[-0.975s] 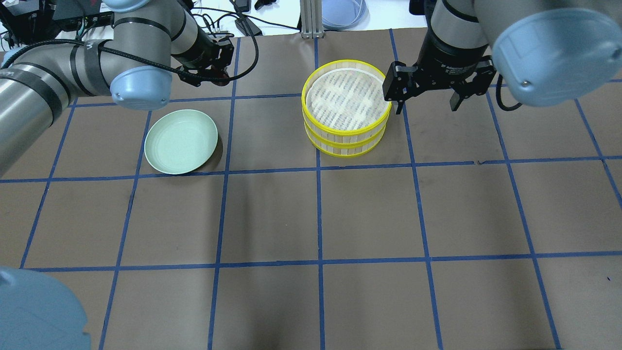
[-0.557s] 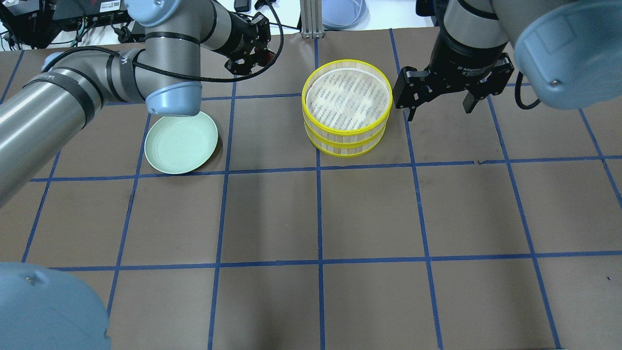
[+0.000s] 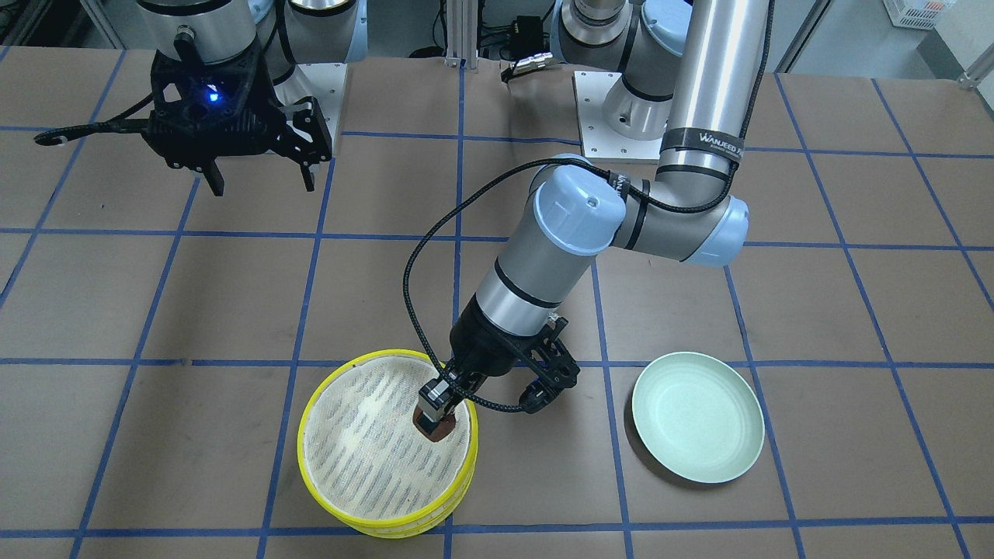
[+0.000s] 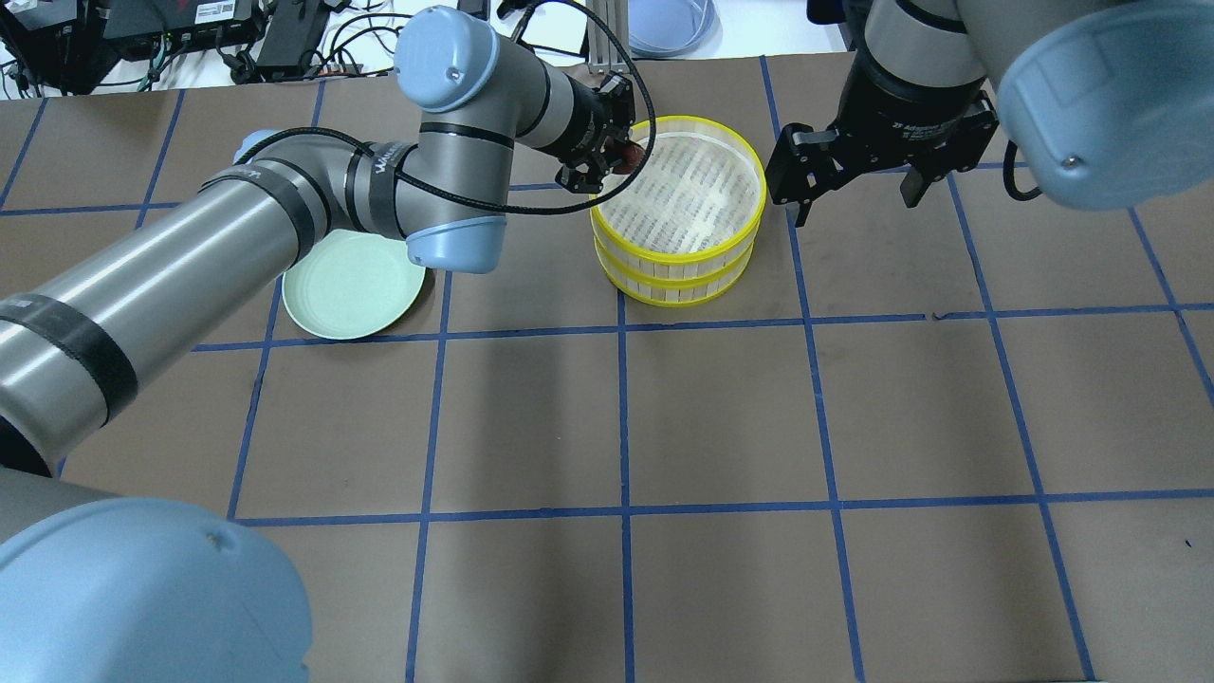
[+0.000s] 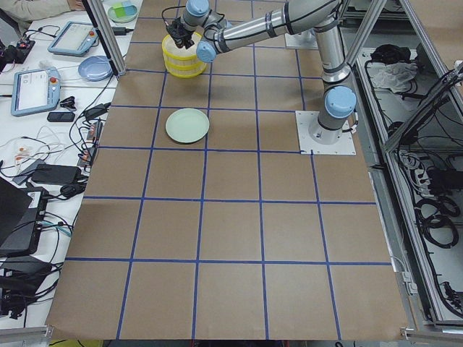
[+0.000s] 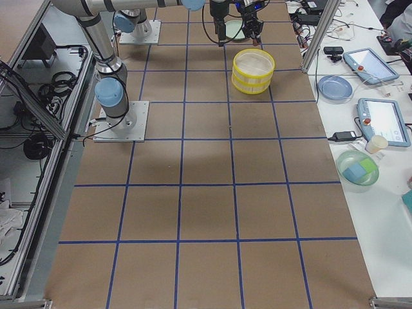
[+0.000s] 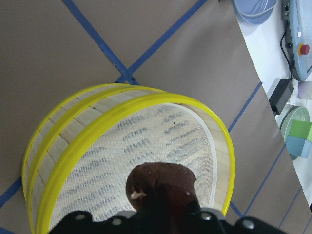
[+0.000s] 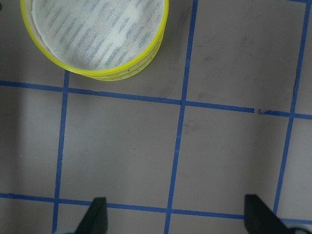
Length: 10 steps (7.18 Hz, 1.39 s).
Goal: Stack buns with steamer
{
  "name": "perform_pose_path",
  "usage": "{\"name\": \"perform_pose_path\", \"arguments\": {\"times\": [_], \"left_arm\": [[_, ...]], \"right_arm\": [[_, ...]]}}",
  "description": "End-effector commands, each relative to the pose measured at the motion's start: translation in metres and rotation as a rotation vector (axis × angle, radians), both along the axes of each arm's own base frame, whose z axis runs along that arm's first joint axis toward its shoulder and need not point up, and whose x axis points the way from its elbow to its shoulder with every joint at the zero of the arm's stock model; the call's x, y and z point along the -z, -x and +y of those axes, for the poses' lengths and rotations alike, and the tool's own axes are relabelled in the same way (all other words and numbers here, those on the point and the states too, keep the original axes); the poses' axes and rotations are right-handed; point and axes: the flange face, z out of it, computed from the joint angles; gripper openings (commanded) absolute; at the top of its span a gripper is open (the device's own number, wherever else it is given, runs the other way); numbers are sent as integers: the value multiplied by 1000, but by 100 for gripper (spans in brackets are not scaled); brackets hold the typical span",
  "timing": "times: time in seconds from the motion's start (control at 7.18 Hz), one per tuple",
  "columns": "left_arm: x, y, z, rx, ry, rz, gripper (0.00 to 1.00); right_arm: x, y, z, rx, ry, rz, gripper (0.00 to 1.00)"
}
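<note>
The steamer (image 4: 678, 256) is two yellow-rimmed bamboo trays stacked at the table's far middle; it also shows in the front view (image 3: 301, 435). My left gripper (image 4: 616, 156) is shut on the dark reddish-brown bun (image 3: 435, 425) and holds it just above the top tray's cloth liner, near the rim on the plate's side. The left wrist view shows the bun (image 7: 161, 183) over the liner. My right gripper (image 4: 854, 204) is open and empty, raised just right of the steamer. The white bun is not in view.
An empty pale green plate (image 4: 351, 289) lies left of the steamer, partly under my left arm. Blue tape lines grid the brown table. Cables and devices lie beyond the table's far edge.
My left arm has swung right from behind the plate to the steamer's rim, carrying the brown bun. My right gripper has shifted slightly right and stays open.
</note>
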Motion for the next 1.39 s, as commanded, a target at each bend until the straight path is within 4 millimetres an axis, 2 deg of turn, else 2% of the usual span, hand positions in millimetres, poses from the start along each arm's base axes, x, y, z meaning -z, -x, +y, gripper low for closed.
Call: {"name": "perform_pose_path", "arguments": {"times": [0.0, 0.28, 0.56, 0.84, 0.97, 1.11, 1.25], "left_arm": [[12, 7, 0, -24, -33, 21, 99], [2, 12, 0, -23, -49, 84, 100], [-19, 9, 2, -9, -11, 91, 100], [-13, 11, 0, -15, -33, 109, 100], [-23, 9, 1, 2, -2, 94, 99], [-34, -2, -4, 87, 48, 28, 98], [-45, -35, -14, 211, -26, -80, 98]], "right_arm": [[0, 0, 0, 0, -1, 1, 100], [0, 1, -1, 1, 0, -1, 100], [1, 1, 0, 1, -1, 0, 100], [2, 1, -1, 1, -3, 0, 100], [2, 1, -1, 3, -3, 0, 100], [2, 1, -2, 6, 1, -1, 100], [2, 1, -2, 7, 0, -2, 100]]}}
